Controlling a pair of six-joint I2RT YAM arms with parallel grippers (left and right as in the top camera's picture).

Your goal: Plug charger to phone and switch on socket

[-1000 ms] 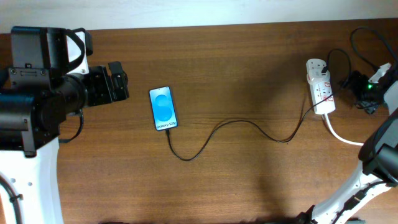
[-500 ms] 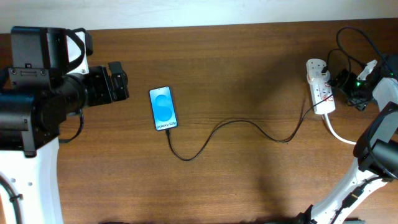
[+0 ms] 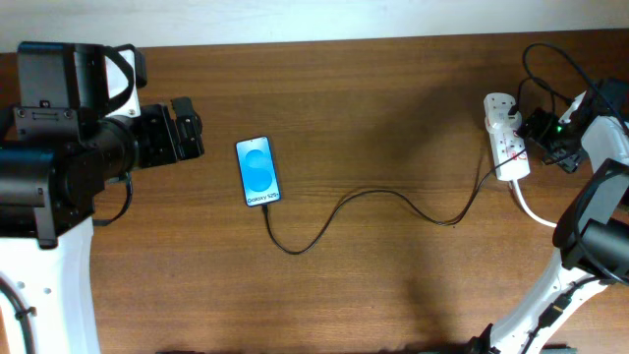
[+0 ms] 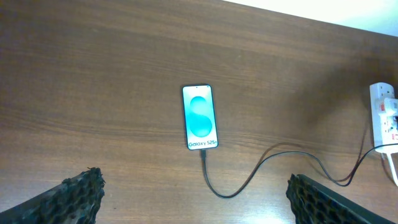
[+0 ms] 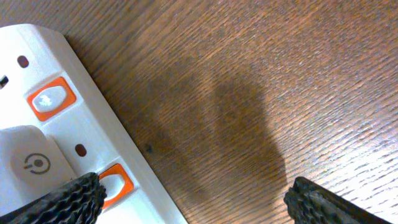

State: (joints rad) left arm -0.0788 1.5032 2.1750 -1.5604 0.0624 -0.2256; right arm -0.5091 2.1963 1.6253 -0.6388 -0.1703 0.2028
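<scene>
Right, closest in on the right wrist view: the right claw (image 5: 189,202) is spread with nothing between its fingers. One fingertip (image 5: 68,199) sits just beside the lower switch (image 5: 115,180) of the socket (image 5: 93,132). The step in hand looks like the switching. I can't tell which switch serves the white plug (image 5: 31,163), so I'd check that first. Then I'd lead with that one fingertip, centre it over the switch and press straight down, gently so the strip doesn't skid on the desk (image 5: 261,93). The right arm comes in from the socket's right side, wrist tipped down at it. Further out, the charger (image 3: 383,191) runs from the socket to the phone (image 3: 258,172), its tip at the phone's lower edge, seemingly seated. Farthest, the left claw (image 4: 196,196) hovers spread and empty, well apart from the phone.
</scene>
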